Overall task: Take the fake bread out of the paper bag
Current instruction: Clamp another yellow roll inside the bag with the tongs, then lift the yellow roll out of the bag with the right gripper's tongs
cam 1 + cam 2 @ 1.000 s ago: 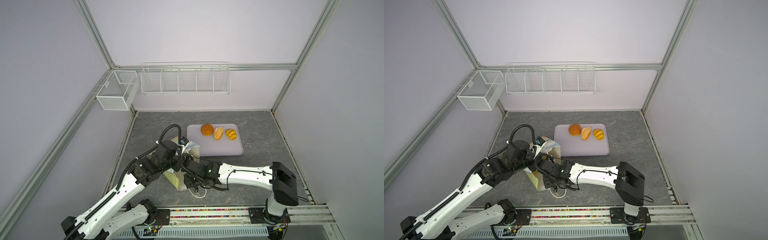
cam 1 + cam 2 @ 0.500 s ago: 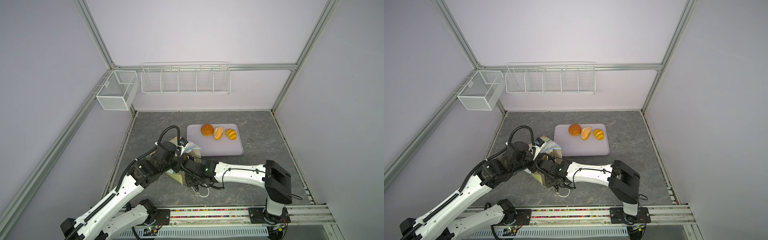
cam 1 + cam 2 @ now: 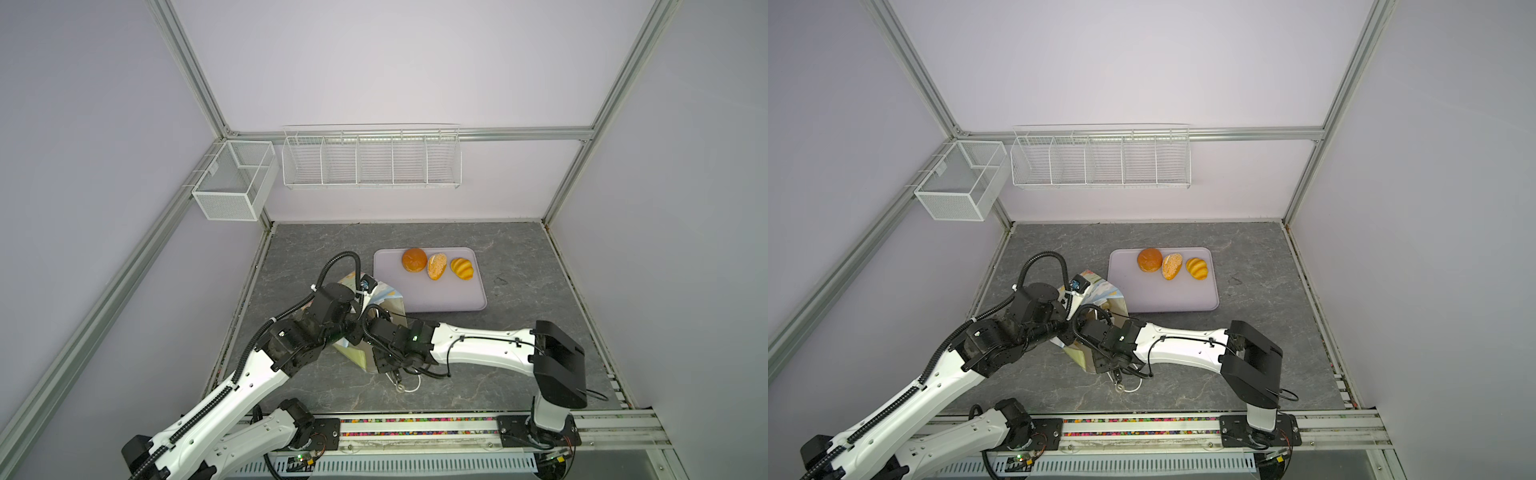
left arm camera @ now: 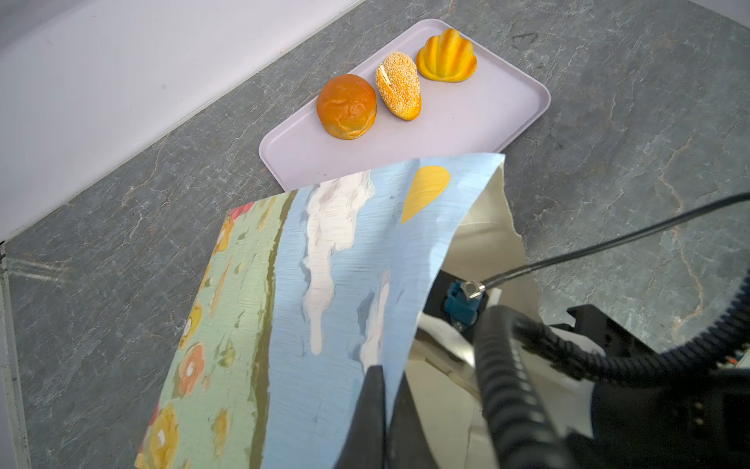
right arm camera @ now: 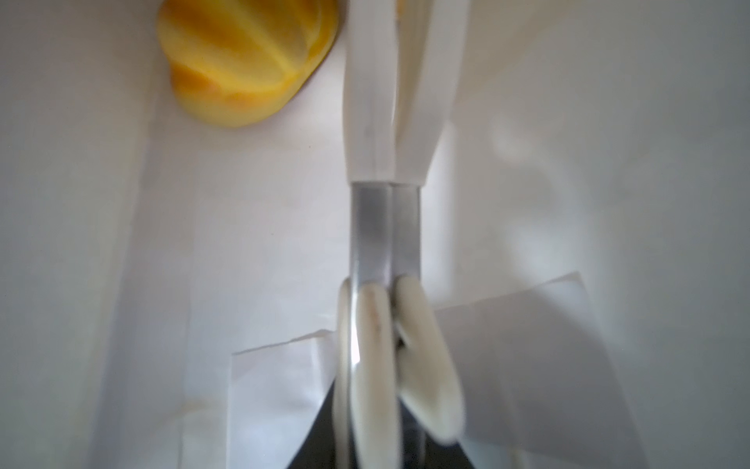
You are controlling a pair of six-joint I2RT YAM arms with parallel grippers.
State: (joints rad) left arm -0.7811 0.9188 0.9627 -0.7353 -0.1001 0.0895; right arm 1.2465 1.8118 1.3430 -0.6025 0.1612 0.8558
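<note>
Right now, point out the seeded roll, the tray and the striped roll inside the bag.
seeded roll (image 4: 398, 86): left wrist view, middle of its seeded crust.
tray (image 3: 440, 296): in a top view, bare surface near its front edge.
striped roll (image 5: 243, 61): right wrist view, its ridged top, inside the paper bag (image 5: 101, 243).

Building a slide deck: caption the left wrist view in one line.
Left gripper pinches the paper bag's edge; three fake breads sit on the lilac tray beyond.

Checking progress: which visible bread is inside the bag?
The striped yellow roll against the white lining of the paper bag; the round bun, seeded roll and other striped roll lie on the tray.
</note>
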